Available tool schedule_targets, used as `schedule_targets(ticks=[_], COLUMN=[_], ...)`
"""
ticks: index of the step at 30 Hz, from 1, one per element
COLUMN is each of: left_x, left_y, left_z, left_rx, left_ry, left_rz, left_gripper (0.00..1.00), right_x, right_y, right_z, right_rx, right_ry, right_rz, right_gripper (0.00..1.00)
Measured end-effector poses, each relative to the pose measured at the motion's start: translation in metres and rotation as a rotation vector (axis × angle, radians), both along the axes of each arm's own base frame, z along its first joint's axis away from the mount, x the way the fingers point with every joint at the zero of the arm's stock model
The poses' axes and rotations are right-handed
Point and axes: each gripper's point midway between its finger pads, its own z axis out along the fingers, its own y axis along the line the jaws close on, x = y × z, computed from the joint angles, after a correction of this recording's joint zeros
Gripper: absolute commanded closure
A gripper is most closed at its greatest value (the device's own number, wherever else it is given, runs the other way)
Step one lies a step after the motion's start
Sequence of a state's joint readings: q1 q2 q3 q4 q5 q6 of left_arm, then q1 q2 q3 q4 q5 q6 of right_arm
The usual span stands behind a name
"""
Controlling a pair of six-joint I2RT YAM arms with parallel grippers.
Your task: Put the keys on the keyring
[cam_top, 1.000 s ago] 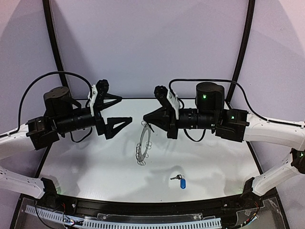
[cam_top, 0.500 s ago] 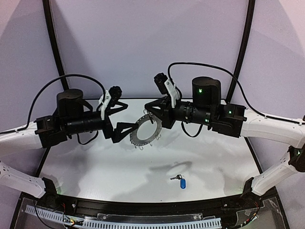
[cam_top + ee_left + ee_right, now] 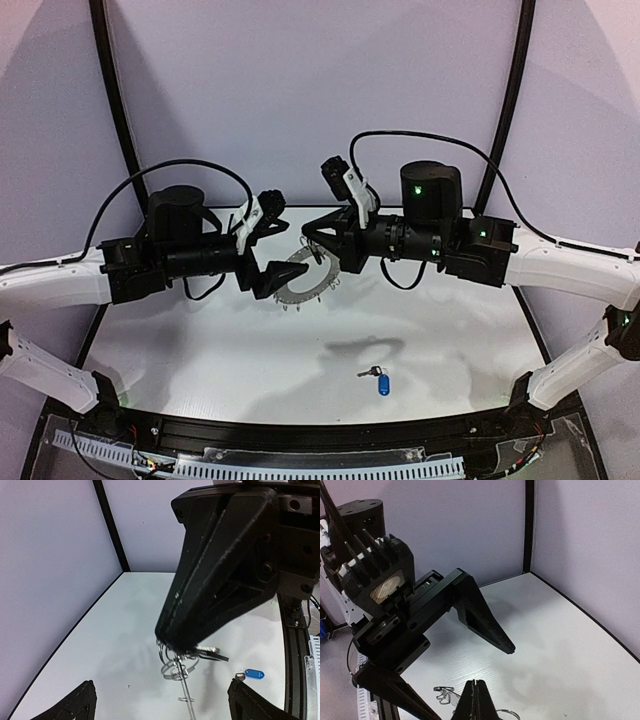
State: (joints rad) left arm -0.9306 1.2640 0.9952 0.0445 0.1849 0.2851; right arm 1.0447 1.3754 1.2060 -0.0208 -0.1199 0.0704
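Mia: What was hard to see?

Ben: The big white table (image 3: 200, 340) first. From above, both arms reached across it and covered its back part. The left arm (image 3: 55, 285) and the right arm (image 3: 570, 265) ran off the sides of the picture.

Mia: And the hands?

Ben: The left gripper (image 3: 290, 250) was spread wide, with one finger on each side of the keyring (image 3: 320, 281), and it held nothing. Its own camera showed just two finger ends at the bottom corners. The right gripper (image 3: 169, 638) was pinched tight on the keyring and held it up in the air over the middle of the table.

Mia: Could you see the whole ring?

Ben: No. From above, black fingers covered its top and left parts. From the left wrist it was edge-on, just a thin line. The wire loops (image 3: 175, 669) hung under it in a blurry bunch. A small dark piece (image 3: 215, 654) stuck out beside them. I couldn't tell what it was.

Mia: What else lay there?

Ben: The key (image 3: 368, 373) with the blue tag (image 3: 383, 386) lay flat on the table near the front edge, well apart from both hands.

Mia: Was there room to move?

Ben: Yes. Bare table lay all around the key and under the ring. The back wall and two black posts (image 3: 120, 130) stood behind the hands.
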Motion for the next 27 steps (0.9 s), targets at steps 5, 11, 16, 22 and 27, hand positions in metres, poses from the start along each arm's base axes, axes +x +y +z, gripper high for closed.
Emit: schedule_targets(ticks=[5,11,16,22,27], left_x=[0.004,0.003,0.003,0.004,0.003], left_y=[-0.006,-0.014,-0.018,-0.019,-0.02], left_z=[-0.006,-0.01,-0.008,-0.002,0.002], left_rx=[0.012,0.015,0.003,-0.016,-0.028], left_ry=[-0.012,-0.023,-0.031,-0.046,-0.059], left_rz=[-0.002,-0.016,-0.021,-0.019,-0.026], left_gripper=[0.18,0.22,0.42,0.65,0.67], right_x=[0.0,-0.001,-0.001,-0.002,-0.003], right_y=[-0.001,-0.001,-0.002,-0.005,-0.007], right_z=[-0.003,-0.004,0.0,0.007,0.012], right_rx=[-0.005,-0.002,0.011,0.029,0.045], right_ry=[0.023,0.038,0.043,0.036,0.038], right_rz=[-0.004,-0.007,-0.009,-0.014,-0.017], right_gripper=[1.0,1.0,1.0,1.0,1.0])
